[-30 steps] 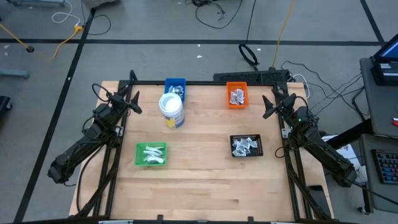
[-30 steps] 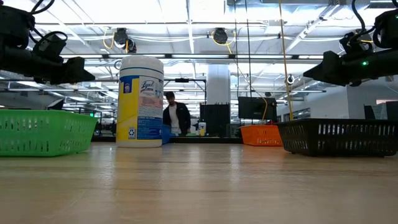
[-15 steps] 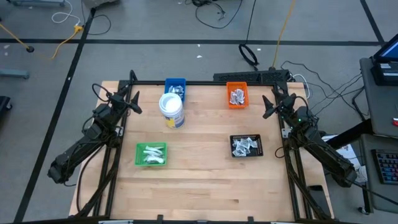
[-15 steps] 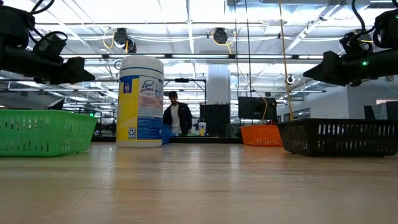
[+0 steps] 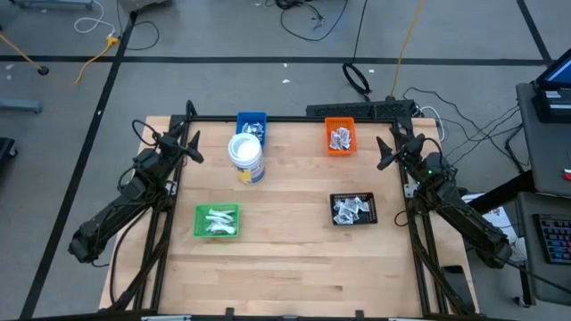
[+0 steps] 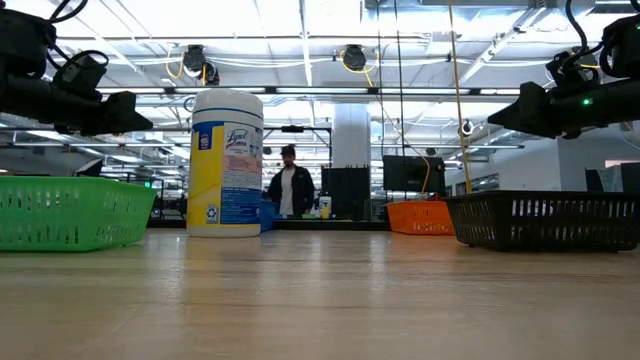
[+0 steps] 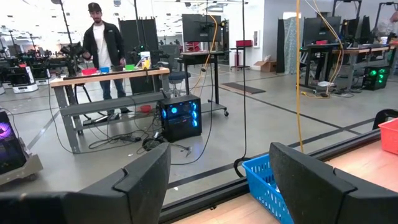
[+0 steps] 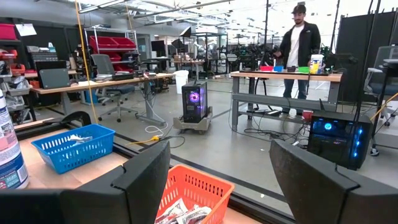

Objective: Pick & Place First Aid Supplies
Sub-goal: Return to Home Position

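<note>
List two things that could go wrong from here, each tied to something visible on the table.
1. The white tub stands tall right beside the blue bin, not far from the open left gripper; a reach for that bin might tip it.
2. The orange bin sits near the far edge of the table, close to the open right gripper; a swing could shove it off.

Light wooden table (image 5: 285, 267), dark frame along the far edge and both sides. Five items directly on the top:
- Far edge, left of centre: blue bin (image 5: 252, 114).
- Just in front of the blue bin: white tub (image 5: 245, 153), upright, lid on, blue and yellow label; contact with the bin not discernible.
- Far edge, right of centre: orange bin (image 5: 340, 120).
- Mid-depth, left: green bin (image 5: 218, 207).
- Mid-depth, right: black bin (image 5: 354, 195), well apart from the green one.
</note>
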`<state>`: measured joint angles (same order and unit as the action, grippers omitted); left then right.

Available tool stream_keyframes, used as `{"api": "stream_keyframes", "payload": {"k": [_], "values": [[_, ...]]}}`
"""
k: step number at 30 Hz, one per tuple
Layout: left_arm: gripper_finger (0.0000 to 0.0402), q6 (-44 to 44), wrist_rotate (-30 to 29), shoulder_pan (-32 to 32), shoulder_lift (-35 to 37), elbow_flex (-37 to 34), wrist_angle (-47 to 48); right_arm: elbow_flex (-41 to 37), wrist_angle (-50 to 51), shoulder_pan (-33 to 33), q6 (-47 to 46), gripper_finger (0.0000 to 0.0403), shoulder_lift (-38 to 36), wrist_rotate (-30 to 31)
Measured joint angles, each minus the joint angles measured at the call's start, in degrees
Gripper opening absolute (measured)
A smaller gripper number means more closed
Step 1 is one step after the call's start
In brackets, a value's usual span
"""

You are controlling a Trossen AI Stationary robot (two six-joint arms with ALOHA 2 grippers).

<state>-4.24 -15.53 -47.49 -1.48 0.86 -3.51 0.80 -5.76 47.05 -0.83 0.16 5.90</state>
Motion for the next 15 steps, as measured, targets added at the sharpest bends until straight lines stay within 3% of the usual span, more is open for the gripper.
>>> {"api": "stream_keyframes", "payload": {"k": [15], "values": [[0.0274, -0.01, 0.0, -0.01, 0.0, 0.0, 0.0, 0.0, 0.0, 0.0, -0.01, 0.027, 0.0, -0.01]]}}
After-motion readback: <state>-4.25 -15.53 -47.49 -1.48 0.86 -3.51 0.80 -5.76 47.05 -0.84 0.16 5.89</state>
